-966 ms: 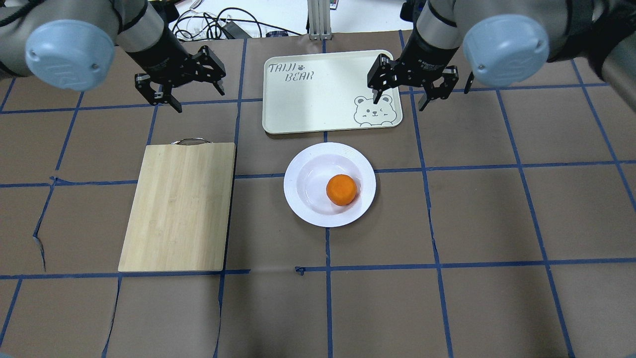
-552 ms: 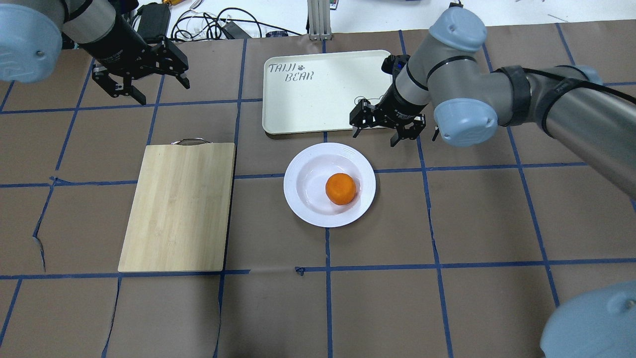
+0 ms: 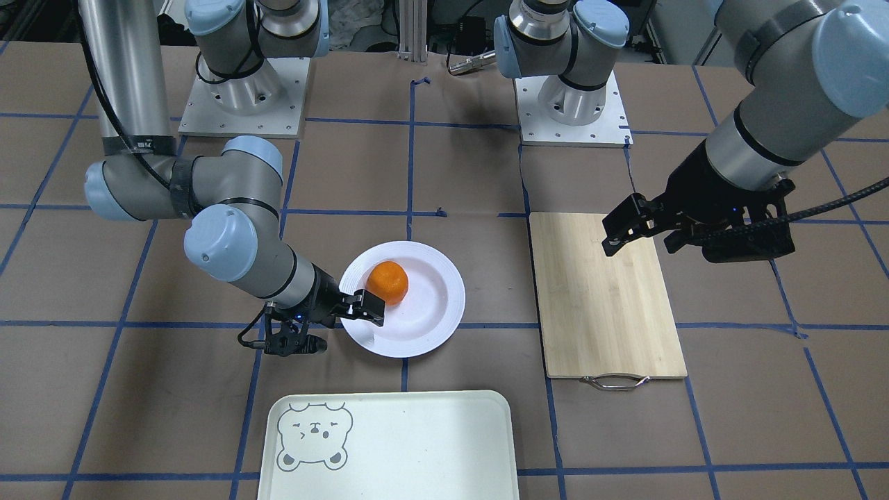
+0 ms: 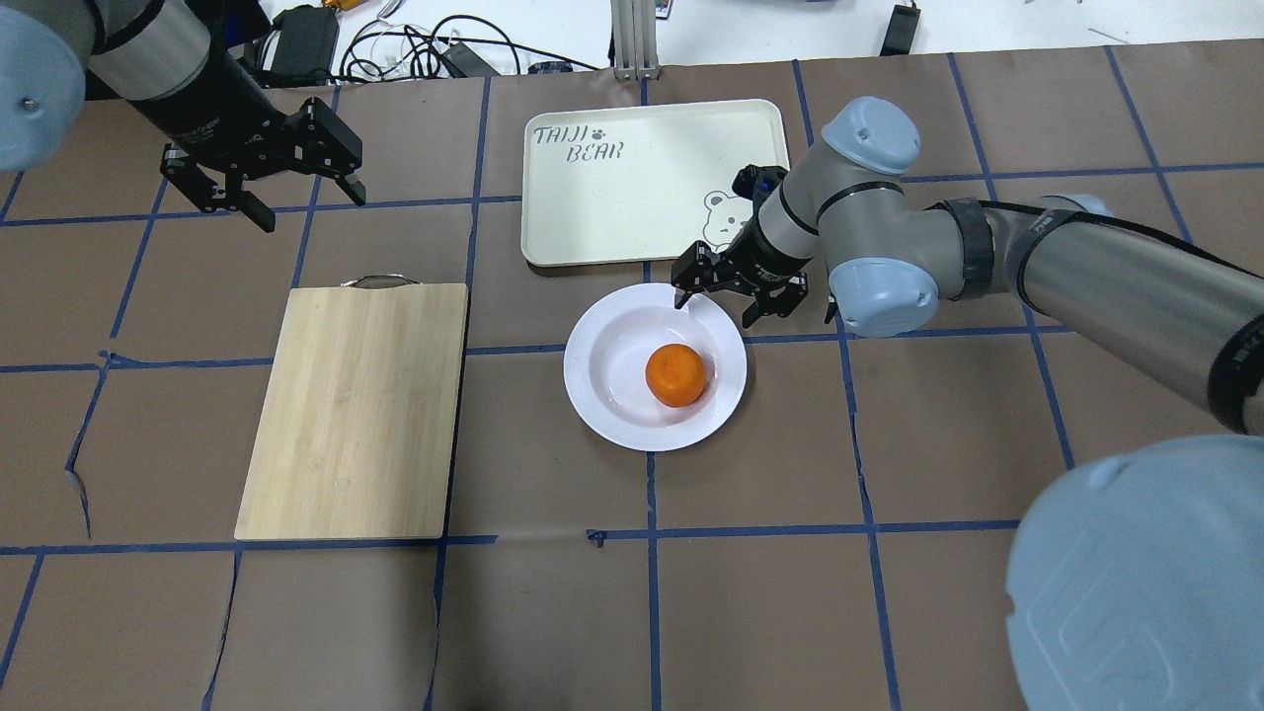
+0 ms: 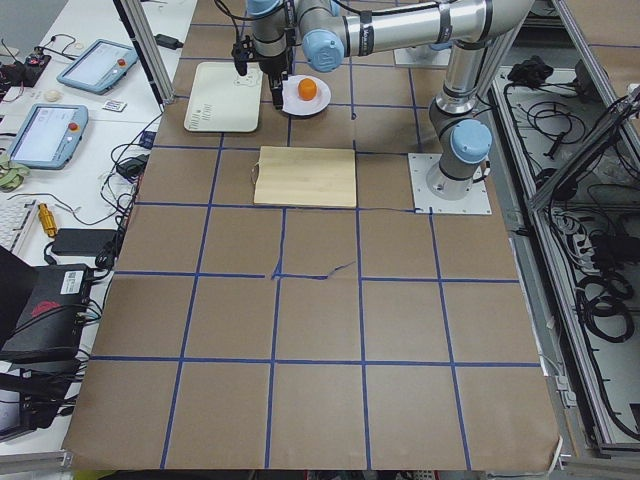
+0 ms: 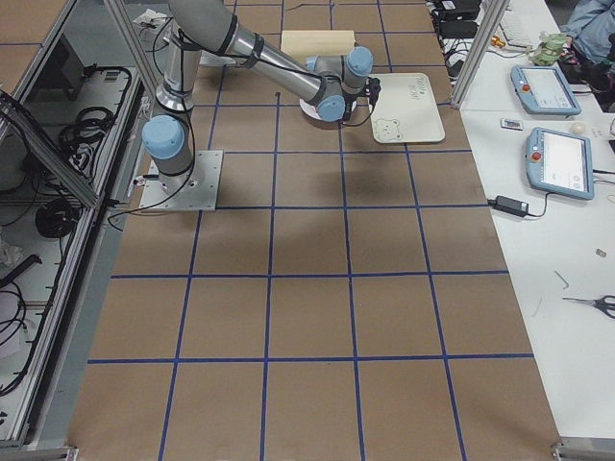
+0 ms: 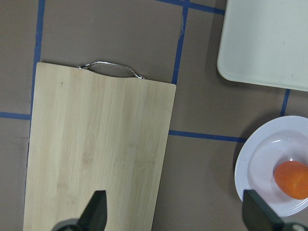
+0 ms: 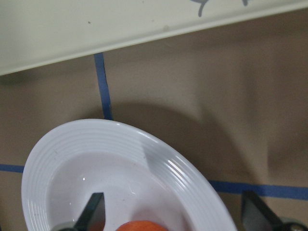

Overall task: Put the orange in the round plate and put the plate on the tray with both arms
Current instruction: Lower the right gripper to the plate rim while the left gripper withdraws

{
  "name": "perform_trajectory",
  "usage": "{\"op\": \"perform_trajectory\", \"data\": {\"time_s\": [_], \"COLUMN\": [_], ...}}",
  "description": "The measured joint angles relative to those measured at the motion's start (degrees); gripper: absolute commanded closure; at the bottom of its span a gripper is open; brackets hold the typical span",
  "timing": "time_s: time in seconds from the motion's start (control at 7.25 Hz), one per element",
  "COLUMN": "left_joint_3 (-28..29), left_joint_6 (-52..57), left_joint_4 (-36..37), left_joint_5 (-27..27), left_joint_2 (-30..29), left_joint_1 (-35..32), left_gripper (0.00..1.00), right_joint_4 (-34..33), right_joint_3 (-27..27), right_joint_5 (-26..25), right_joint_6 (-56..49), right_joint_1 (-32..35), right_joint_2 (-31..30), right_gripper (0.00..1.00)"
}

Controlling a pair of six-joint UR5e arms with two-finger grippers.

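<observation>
**Orange in plate, right gripper astride the rim**

The orange [image 4: 676, 375] sits in the shallow well of the white plate [image 4: 585, 385], a little toward the robot's right of the plate's middle. The plate lies flat on the brown table [image 4: 889, 592], which is crossed by blue tape lines.

The tray [image 4: 632, 188] lies flat just beyond the plate, on the side away from the robot. A narrow strip of table shows between them, so the two do not touch. A bear face is drawn in the tray's corner nearest the right gripper.

The right gripper [image 4: 713, 308] is low at the plate's far edge, the edge that faces the tray. Its fingers are spread wide and straddle the rim. In the right wrist view, one fingertip is over the plate's well, close to the orange. The other is outside the plate, over bare table. The fingers grip nothing, and it cannot be told whether either one touches the plate.

The left gripper [image 4: 311, 207] hangs above the table on the robot's left, well apart from the plate and the tray. Its fingers are also spread wide and hold nothing. Its wrist camera looks down on a bamboo board [image 4: 355, 415]. The board lies flat to the left of the plate, apart from it, with its metal handle pointing away from the robot.
</observation>
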Motion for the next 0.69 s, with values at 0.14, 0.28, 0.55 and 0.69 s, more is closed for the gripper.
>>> {"op": "perform_trajectory", "data": {"time_s": [0.14,0.28,0.55,0.69], "left_joint_3": [-0.25,-0.67,-3.45,-4.74], "left_joint_6": [0.15,0.29,0.44,0.46], "left_joint_4": [-0.44,-0.6,-0.33,-0.06], "left_joint_5": [0.03,0.08,2.16,3.77], "left_joint_2": [0.43,0.8,2.04,2.61], "left_joint_1": [-0.28,-0.47,-0.98,-1.64], "left_gripper": [0.0,0.0,0.0,0.0], "right_joint_4": [-0.35,-0.4,-0.72,-1.42], "right_joint_3": [0.16,0.37,2.18,3.2], "right_joint_5": [-0.16,-0.45,-2.26,-2.7], "right_joint_6": [-0.15,-0.2,-0.26,-0.23], "right_joint_1": [0.02,0.07,0.1,0.08], "right_joint_2": [0.27,0.47,0.32,0.22], "right_gripper": [0.0,0.0,0.01,0.11]}}
